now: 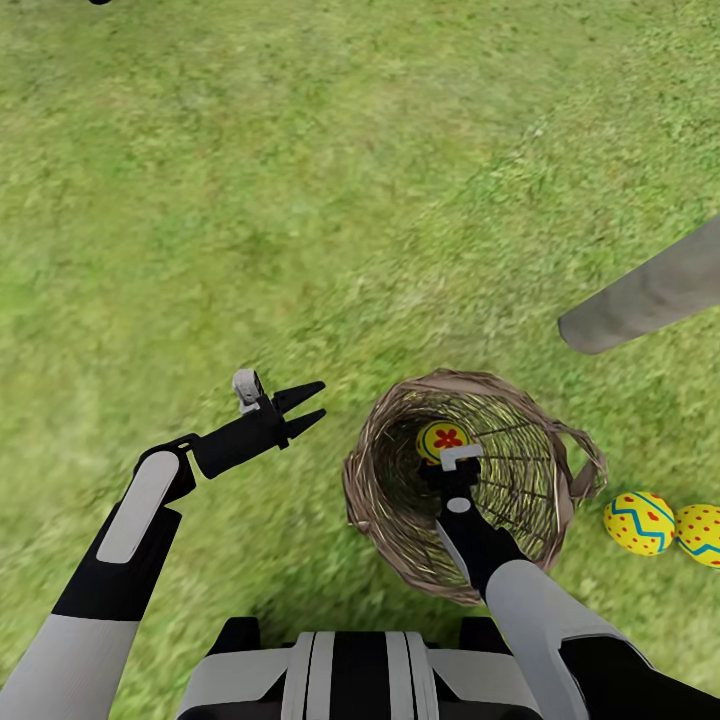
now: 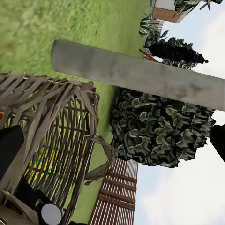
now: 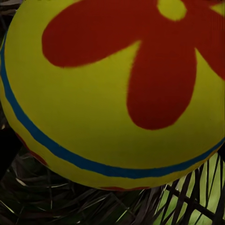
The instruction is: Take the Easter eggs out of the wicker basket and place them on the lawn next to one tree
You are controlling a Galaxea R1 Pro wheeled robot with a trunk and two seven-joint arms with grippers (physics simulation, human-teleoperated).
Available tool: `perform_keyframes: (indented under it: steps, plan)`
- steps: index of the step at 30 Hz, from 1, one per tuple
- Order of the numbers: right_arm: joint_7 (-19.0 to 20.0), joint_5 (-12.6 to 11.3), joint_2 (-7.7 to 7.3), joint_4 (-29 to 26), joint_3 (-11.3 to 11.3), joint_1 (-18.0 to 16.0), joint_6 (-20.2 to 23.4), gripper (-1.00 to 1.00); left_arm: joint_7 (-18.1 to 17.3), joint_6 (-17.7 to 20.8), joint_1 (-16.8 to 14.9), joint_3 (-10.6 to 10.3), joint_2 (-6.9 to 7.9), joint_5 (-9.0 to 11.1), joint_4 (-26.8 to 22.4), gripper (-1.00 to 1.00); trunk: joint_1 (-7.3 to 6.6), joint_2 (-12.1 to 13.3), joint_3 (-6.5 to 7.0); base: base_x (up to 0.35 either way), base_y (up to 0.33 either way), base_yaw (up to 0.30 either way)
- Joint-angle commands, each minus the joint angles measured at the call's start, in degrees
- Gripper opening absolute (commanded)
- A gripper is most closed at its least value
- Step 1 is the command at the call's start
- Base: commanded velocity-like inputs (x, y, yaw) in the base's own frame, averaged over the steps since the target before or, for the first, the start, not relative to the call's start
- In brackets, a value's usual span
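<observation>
The right gripper (image 1: 447,462) reaches into the wicker basket (image 1: 385,440) at the last egg (image 1: 444,438) — finger state untellable — so a loose grip could drop it, while the left gripper (image 1: 308,406) hangs with fingers apart.

Yellow egg (image 3: 108,93), red flower, blue band

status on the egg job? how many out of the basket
Two eggs already lie on the lawn right of the wicker basket, near the tree trunk. The third egg is still in the basket, with the right hand reaching in at it; grip unclear. The left hand is open and idle. Left: lift that egg out and set it beside the others.
</observation>
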Motion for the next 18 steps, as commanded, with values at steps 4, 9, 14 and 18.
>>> perform_keyframes:
  steps: [4, 9, 14, 18]
  plan:
    - [-0.3, 0.1, 0.01, 0.1, 0.3, 0.0, 0.0, 1.00, -0.4, 0.1, 0.0, 0.0, 0.03, -0.3, 0.0, 1.00, 0.00, 0.0, -0.02, 0.000, 0.000, 0.000]
    - [-0.3, 0.1, 0.05, 0.3, 0.3, 0.0, -2.4, 1.00, -0.4, 0.1, 0.0, 0.0, 0.03, -0.3, 0.0, 1.00, 0.00, 0.0, -0.02, 0.000, 0.000, 0.000]
    - [-0.2, 0.1, 0.06, 1.0, 0.3, 0.1, -3.4, 1.00, -0.4, 0.1, 0.0, 0.0, 0.03, -0.3, 0.0, 1.00, 0.00, 0.0, -0.02, 0.000, 0.000, 0.000]
    - [-0.2, 0.1, 0.01, 1.0, 0.3, 0.1, -3.4, 1.00, -0.4, 0.1, 0.0, 0.0, 0.03, -0.3, 0.0, 1.00, 0.44, -0.8, -0.38, 0.000, 0.000, 0.000]
